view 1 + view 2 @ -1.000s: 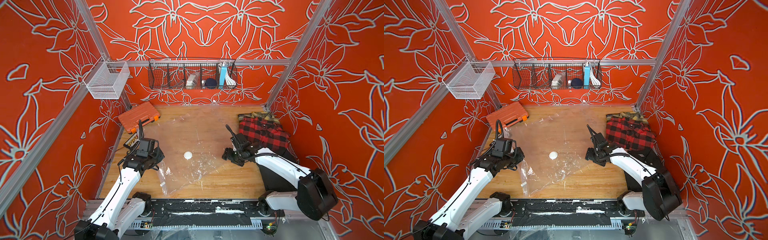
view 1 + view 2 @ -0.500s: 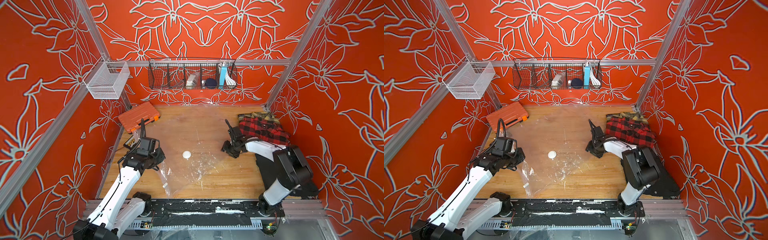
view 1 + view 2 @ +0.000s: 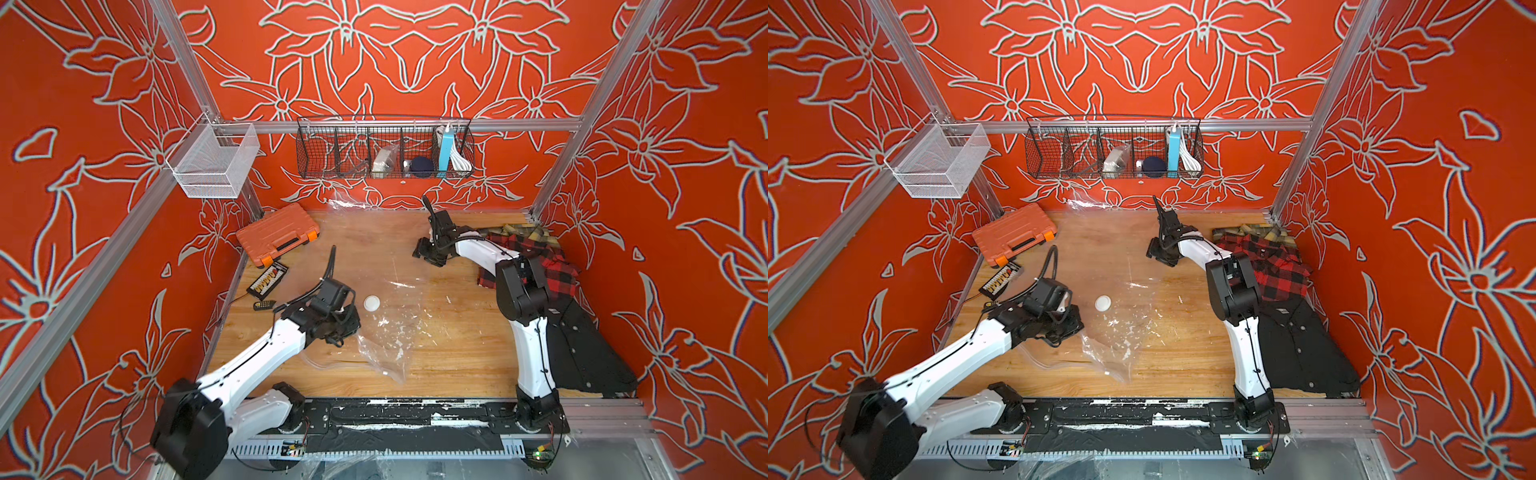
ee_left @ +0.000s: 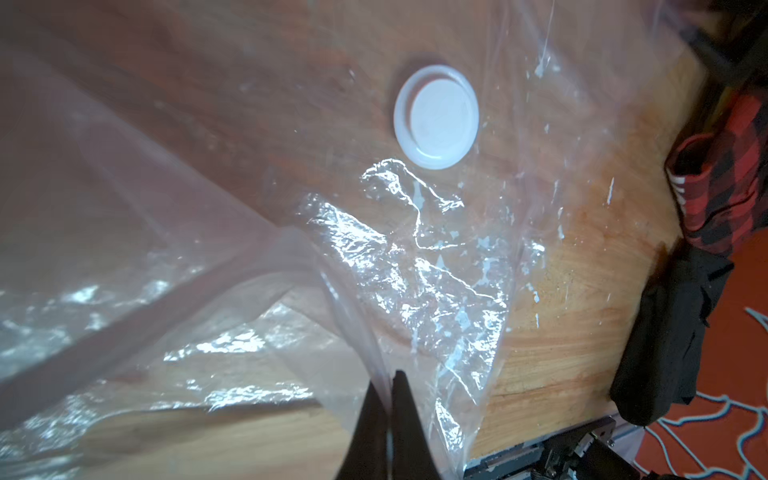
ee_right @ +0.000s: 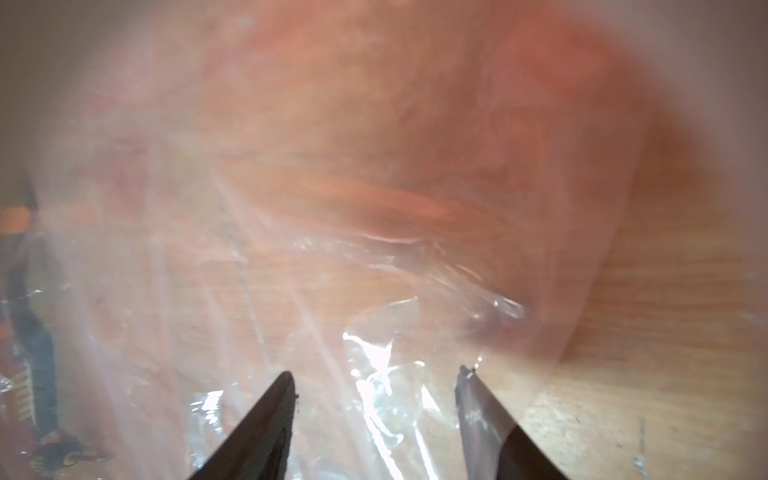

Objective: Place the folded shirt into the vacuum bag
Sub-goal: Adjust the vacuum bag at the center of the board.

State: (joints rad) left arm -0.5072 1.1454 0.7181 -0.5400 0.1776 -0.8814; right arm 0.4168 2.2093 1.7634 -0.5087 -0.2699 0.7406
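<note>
Here the folded shirt [image 3: 555, 266] lies at the desk's [image 3: 457, 357] far right corner, just beside the right gripper [image 5: 374, 372]. Its jaws stand apart over the vacuum bag [image 3: 390, 266], holding nothing. The bag runs from far edge to near edge, and the left gripper [image 4: 388, 384] is clenched on its near film.

I have the vacuum bag [image 3: 388, 340] spread over the middle of the worktop [image 3: 457, 365], tool case [image 3: 277, 232] at ten o'clock, plaid shirt [image 3: 559, 272] at two o'clock.
</note>
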